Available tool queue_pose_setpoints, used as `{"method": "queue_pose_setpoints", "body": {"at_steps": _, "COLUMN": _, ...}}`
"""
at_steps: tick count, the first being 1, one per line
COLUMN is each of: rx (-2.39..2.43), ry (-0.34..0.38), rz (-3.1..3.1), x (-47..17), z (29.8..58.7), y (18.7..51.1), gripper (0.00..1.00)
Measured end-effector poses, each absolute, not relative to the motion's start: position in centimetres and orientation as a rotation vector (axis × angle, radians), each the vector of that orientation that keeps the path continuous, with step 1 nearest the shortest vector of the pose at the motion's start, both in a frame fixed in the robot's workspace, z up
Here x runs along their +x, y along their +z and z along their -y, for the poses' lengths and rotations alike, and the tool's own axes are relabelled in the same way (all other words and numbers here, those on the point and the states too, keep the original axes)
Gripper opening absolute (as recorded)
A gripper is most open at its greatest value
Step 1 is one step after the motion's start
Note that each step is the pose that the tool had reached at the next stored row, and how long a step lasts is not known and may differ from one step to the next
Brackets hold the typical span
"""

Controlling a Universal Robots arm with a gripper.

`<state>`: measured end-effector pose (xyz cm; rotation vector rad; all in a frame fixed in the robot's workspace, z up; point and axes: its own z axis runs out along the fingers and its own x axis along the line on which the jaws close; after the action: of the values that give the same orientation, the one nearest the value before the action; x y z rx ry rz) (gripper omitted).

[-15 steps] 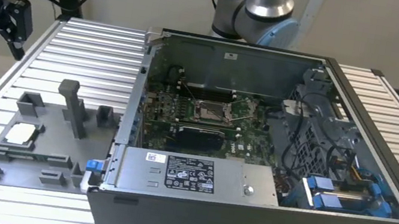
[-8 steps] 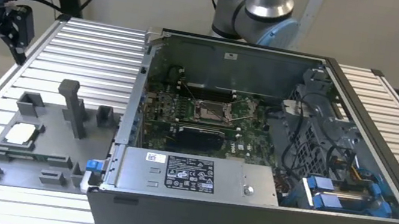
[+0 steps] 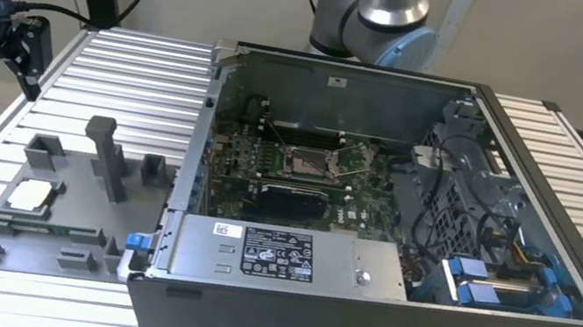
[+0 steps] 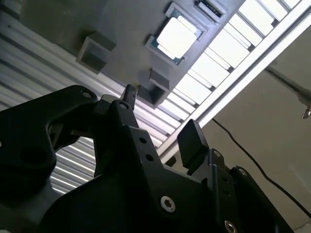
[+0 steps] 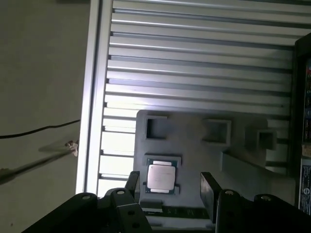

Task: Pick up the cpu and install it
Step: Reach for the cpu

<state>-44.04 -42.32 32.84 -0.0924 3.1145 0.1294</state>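
Silver side up, the cpu (image 3: 31, 195) lies flat in a shallow pocket of the grey fixture plate (image 3: 76, 245). The plate sits on the slatted table (image 3: 130, 65) at the exterior view's left, just beside the open computer case (image 3: 554, 292). The chip is slightly oblong, one side a little longer than the other, and its edges run true with the pocket around it.

The gripper (image 3: 5, 89) hangs in the air at the exterior view's left edge, well apart from the cpu. Its 2 black fingers (image 3: 35, 54) are spread wide with nothing between them.

From the exterior view I can see into the case: a green board with a square metal socket (image 3: 309, 164), and a black-and-white label (image 3: 276, 254) whose print is too small to read.

Both wrist views look past the gripper (image 5: 171, 175) (image 4: 160, 114) towards the fixture. In the first wrist view the cpu (image 5: 162, 178) sits in the gap between the spread fingers (image 5: 210, 189). In the second wrist view it (image 4: 176, 38) glares white, and I cannot make out any marking on its lid.
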Motion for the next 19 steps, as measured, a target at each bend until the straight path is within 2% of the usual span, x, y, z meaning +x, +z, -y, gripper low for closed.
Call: {"method": "queue_pose_setpoints", "body": {"at_steps": 19, "rx": -0.092, "ry": 0.145, "rz": -3.121, "x": -44.0, "z": 42.3, "y": 30.6, "gripper": 1.0}}
